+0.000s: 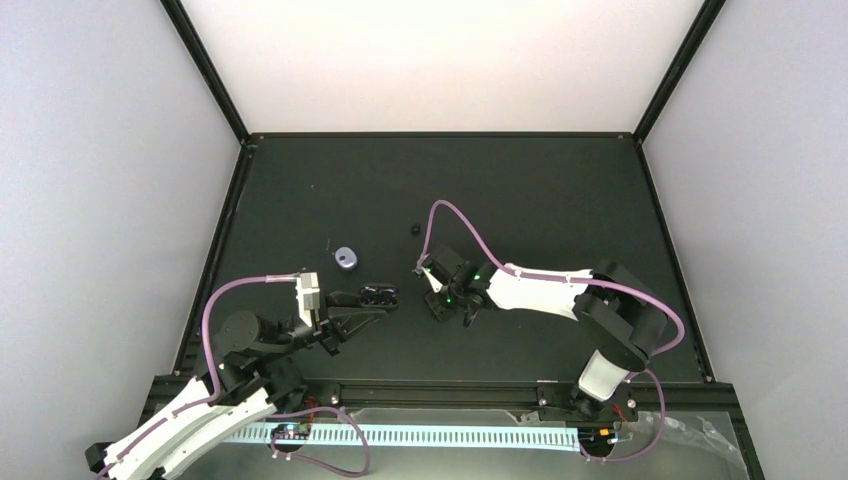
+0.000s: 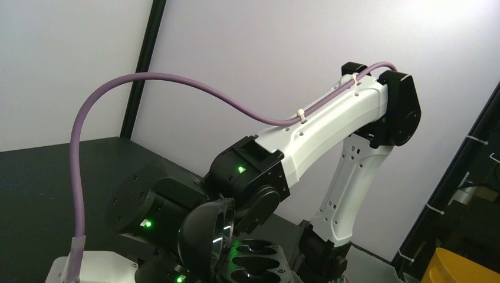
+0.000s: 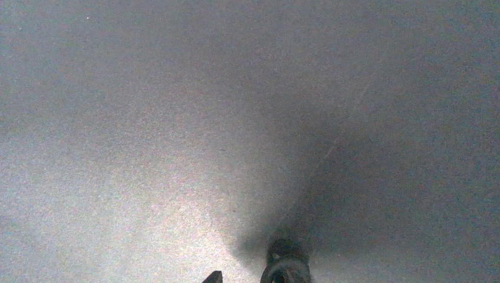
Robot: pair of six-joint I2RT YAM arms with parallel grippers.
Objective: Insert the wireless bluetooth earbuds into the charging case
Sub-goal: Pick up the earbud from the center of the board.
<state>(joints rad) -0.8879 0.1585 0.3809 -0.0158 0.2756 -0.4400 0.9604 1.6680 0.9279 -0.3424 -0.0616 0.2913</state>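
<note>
Clamping the open charging case (image 1: 380, 293), the left hand (image 1: 364, 306) sits beside the right hand (image 1: 441, 304), whose opening cannot be told.

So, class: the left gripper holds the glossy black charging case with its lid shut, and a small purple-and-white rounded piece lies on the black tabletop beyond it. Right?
One slip: the glossy black charging case is open, lid up, wells showing in the left wrist view. The left gripper does hold it, and the small purple-and-white rounded piece lies on the black tabletop beyond.
</note>
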